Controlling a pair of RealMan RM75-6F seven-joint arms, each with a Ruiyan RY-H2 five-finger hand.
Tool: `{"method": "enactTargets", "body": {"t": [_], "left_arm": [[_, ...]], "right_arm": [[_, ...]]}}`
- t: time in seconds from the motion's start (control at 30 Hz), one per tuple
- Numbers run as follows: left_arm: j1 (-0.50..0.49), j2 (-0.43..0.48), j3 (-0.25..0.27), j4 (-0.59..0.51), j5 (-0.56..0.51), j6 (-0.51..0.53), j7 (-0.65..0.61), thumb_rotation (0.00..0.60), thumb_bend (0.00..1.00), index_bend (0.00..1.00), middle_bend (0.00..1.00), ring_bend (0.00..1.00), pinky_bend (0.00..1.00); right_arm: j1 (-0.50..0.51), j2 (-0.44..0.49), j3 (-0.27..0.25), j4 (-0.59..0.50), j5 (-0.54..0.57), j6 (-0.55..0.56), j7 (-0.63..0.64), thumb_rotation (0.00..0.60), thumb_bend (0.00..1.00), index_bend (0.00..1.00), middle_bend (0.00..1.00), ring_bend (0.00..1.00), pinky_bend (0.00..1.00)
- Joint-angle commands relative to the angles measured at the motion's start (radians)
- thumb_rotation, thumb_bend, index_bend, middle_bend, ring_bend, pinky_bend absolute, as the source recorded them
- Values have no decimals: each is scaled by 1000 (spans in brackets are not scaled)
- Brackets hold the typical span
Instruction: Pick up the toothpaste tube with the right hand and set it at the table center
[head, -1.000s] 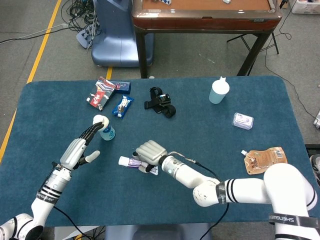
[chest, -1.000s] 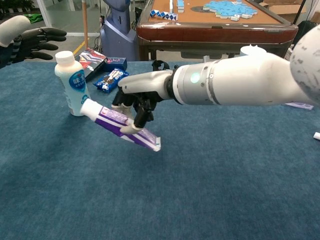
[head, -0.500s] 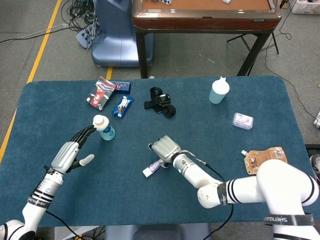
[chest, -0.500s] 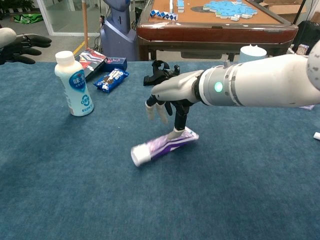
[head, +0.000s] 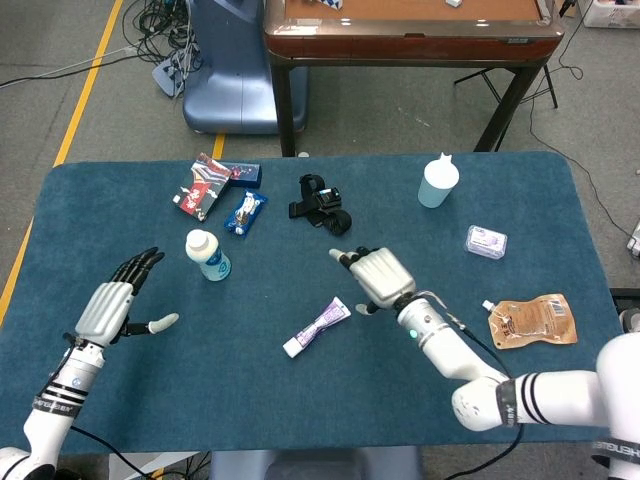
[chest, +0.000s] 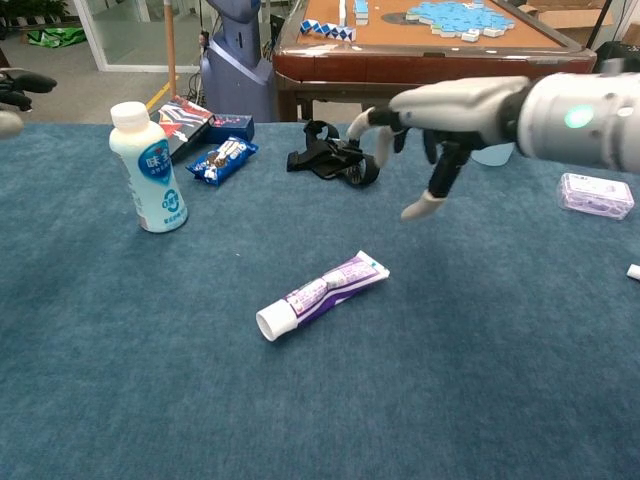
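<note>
The purple and white toothpaste tube (head: 318, 327) (chest: 322, 294) lies flat on the blue table near its middle, white cap toward the front left. My right hand (head: 379, 277) (chest: 437, 118) hovers above and to the right of it, fingers spread, holding nothing and clear of the tube. My left hand (head: 108, 305) is raised at the far left with fingers apart and empty; only its fingertips (chest: 14, 84) show at the edge of the chest view.
A white milk bottle (head: 207, 255) (chest: 148, 167) stands left of the tube. Snack packs (head: 245, 211), a red box (head: 204, 186) and a black strap (head: 322, 203) lie at the back. A pale cup (head: 438, 181), small clear case (head: 486, 241) and brown pouch (head: 531, 320) sit right.
My right hand carried the tube rightward from beside the bottle, laid it on the table, let go and lifted off to the right. My left hand drew back to the left.
</note>
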Motion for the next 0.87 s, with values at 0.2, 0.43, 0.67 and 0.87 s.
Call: {"method": "enactTargets", "body": {"t": [0.2,0.43,0.67,0.87], "left_arm": [[57,23,-10,19,-115,42,155,600,0,0,0,0,45],[111,25,18,39,-111,106,255,600,0,0,0,0,45],[182,10,40,7,-79,215,326,600,0,0,0,0,45],[214,10,54,-20,-64,236,340,600,0,0,0,0,45]], "right_arm": [[-319,122,-86,-9,-266,302,202,600,218,187,338,267,374],[-489,164,-117,-12,-306,443,178,600,219,233,357,278,373],[-646,185,-118,-52,-364,589,165,600,221,260,374,288,373],[-733,194,-113,-73,-385,626,164,600,222,293,391,297,373]]}}
